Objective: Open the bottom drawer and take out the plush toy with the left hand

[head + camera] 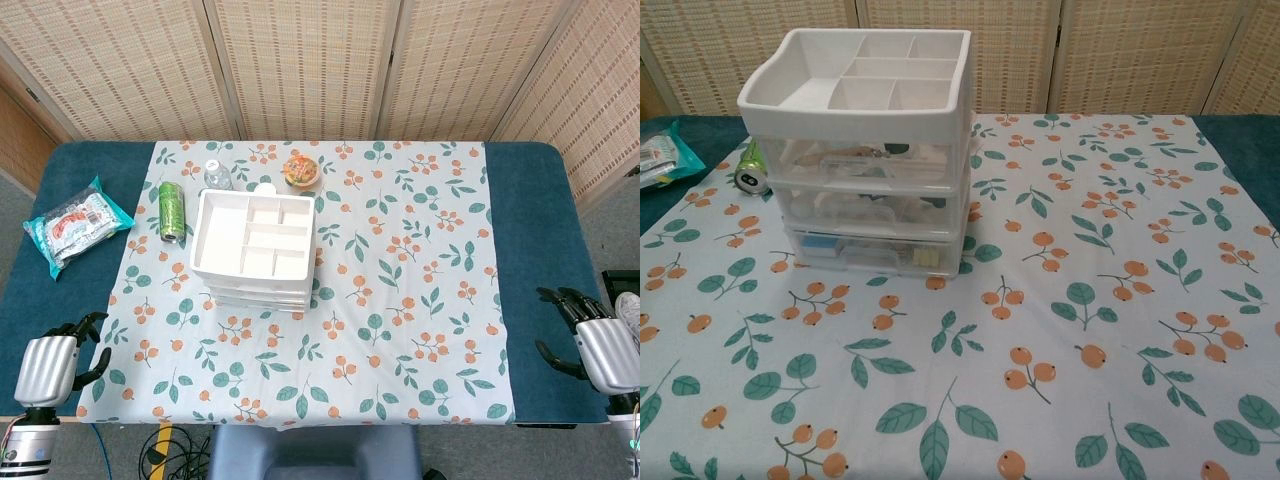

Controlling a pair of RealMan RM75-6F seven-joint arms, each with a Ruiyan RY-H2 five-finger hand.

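Bottom drawer (pixel 872 253) closed; left hand (pixel 58 360), right hand (pixel 592 338) empty, spread.

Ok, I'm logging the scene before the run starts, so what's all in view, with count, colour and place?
drawer unit: one, white with clear drawers, all closed, left-centre of the cloth
green can: one, lying left of the unit
water bottle: one, clear, behind the unit
snack cup: one, orange-topped, behind the unit
snack packet: one, teal, far left on the blue cover
tablecloth: one, white with leaf and fruit print
left robot hand: one, silver and black, near left table edge, holding nothing
right robot hand: one, near right edge, holding nothing
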